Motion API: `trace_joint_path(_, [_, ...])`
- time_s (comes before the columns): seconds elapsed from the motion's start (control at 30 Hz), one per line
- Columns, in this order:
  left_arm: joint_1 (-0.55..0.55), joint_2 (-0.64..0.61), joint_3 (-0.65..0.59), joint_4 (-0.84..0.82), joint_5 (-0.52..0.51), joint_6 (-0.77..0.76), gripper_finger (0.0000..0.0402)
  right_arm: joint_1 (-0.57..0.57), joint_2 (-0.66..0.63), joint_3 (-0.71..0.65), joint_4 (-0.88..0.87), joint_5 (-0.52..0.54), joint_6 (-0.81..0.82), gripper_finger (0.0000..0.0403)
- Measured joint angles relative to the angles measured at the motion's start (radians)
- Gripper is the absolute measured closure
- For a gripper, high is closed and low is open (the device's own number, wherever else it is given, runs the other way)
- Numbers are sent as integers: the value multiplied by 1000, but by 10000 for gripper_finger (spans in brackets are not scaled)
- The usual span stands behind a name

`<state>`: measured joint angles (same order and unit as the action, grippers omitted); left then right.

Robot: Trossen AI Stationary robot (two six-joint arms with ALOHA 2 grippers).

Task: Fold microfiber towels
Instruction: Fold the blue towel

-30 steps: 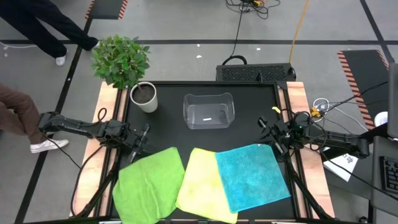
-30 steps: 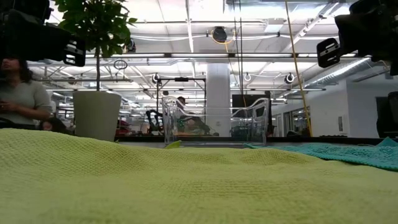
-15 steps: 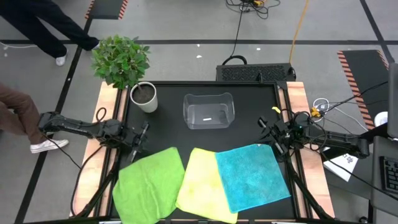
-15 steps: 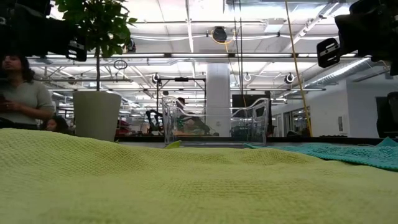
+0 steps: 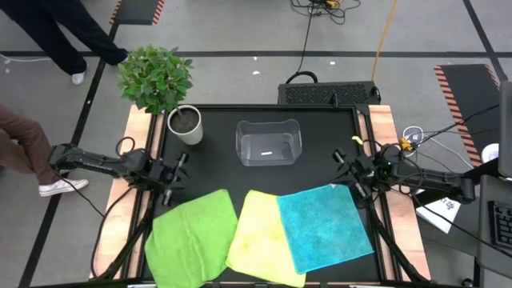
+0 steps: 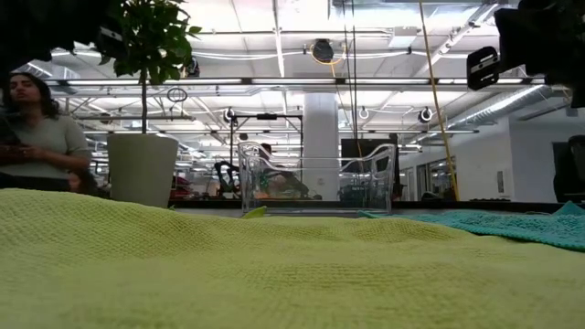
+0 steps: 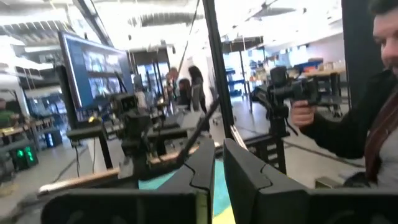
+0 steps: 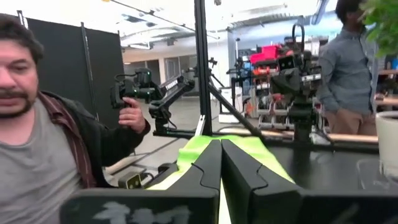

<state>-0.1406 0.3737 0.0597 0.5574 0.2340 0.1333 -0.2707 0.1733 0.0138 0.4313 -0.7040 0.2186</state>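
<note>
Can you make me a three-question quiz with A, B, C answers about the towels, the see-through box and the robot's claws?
1. Which towel lies in the middle of the row?
A. pale yellow-green towel
B. bright green towel
C. turquoise towel

2. How many towels are on the table?
A. one
B. five
C. three

3. What is in the clear bin?
A. a folded towel
B. no towel
C. the potted plant

Answers:
1 A: green is on one side of it, turquoise on the other.
2 C: three cloths lie side by side along the near edge.
3 B: all the towels lie flat outside it; both claws, left claw and right claw, are bare.
</note>
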Motion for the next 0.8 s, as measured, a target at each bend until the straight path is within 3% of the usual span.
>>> trace_joint_path(0.3, [2, 1, 0, 21, -59, 86, 364, 0, 0, 0, 17, 0, -127, 403])
trace_joint_path(0.63, [2, 1, 0, 51, -56, 43, 364, 0, 0, 0, 12, 0, -81, 403])
trace_joint_path(0.8, [2, 42, 0, 45, -157, 17, 364, 0, 0, 0, 0, -3, -75, 403])
